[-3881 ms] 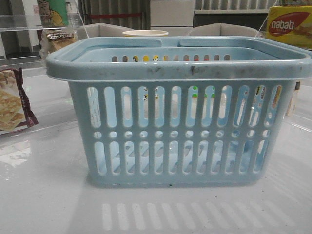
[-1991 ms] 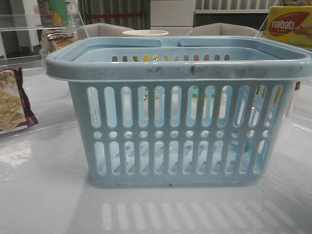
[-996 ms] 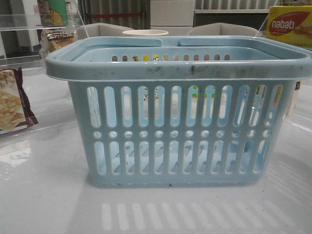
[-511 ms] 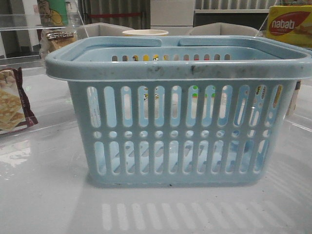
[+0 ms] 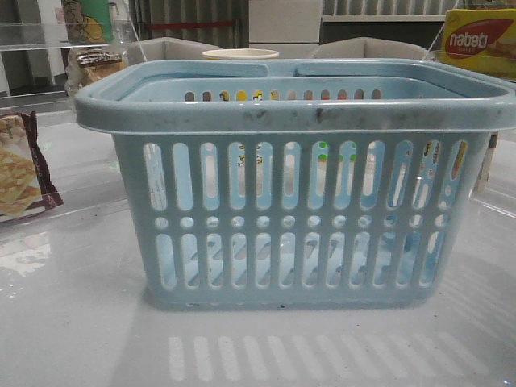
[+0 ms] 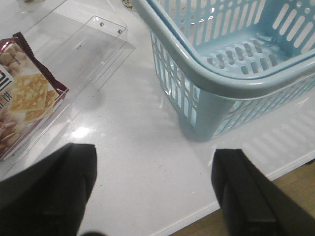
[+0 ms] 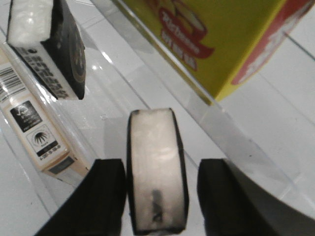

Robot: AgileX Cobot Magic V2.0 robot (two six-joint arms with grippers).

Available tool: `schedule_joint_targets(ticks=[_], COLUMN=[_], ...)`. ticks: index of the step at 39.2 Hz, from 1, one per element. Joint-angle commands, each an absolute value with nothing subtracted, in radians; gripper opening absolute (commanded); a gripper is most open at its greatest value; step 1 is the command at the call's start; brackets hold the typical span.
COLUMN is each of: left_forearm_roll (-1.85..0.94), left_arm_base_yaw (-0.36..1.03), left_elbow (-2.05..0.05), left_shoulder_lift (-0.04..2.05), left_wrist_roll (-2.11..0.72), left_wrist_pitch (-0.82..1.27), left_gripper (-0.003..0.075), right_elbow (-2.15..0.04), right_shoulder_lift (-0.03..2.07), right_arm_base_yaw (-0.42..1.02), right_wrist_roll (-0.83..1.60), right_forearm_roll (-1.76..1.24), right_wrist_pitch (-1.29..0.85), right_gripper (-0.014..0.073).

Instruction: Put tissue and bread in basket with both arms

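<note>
The pale blue basket (image 5: 306, 218) stands in the middle of the table, and its corner (image 6: 216, 83) shows in the left wrist view. The bread (image 5: 95, 63) lies far back left behind the basket rim, golden-brown with a dark label strip. My left gripper (image 6: 155, 164) hangs open over bare table beside the basket, holding nothing. A tissue packet (image 7: 155, 167), pale-faced with black edges, stands between the fingers of my right gripper (image 7: 160, 174). One finger touches it and the other stands a little apart. Neither gripper shows in the front view.
A second dark tissue packet (image 7: 54, 49) and a beige box (image 7: 34, 128) lie close by in a clear tray. The yellow nabati box (image 7: 216, 39) sits just beyond, also at back right (image 5: 480, 40). A maroon-edged cracker packet (image 6: 24, 93) lies in another clear tray at left.
</note>
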State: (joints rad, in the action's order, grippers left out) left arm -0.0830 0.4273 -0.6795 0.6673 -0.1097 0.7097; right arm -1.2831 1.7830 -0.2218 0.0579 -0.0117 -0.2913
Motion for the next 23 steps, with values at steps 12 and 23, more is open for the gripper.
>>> schedule_joint_targets(ticks=[12, 23], left_forearm_roll=[-0.089, -0.089], left_arm_base_yaw=[0.434, 0.434], left_elbow=[-0.710, -0.710], left_shoulder_lift=[0.671, 0.671], left_wrist_roll=[-0.110, -0.110], left_wrist_pitch=[0.628, 0.628], left_gripper=[0.0540, 0.0540], right_elbow=[-1.327, -1.327], right_shoulder_lift=[1.678, 1.463], right_arm_base_yaw=[-0.215, -0.131], right_wrist_roll=[0.068, 0.068], right_forearm_roll=[0.000, -0.009], right_wrist_pitch=[-0.230, -0.330], right_gripper=[0.0188, 0.0188])
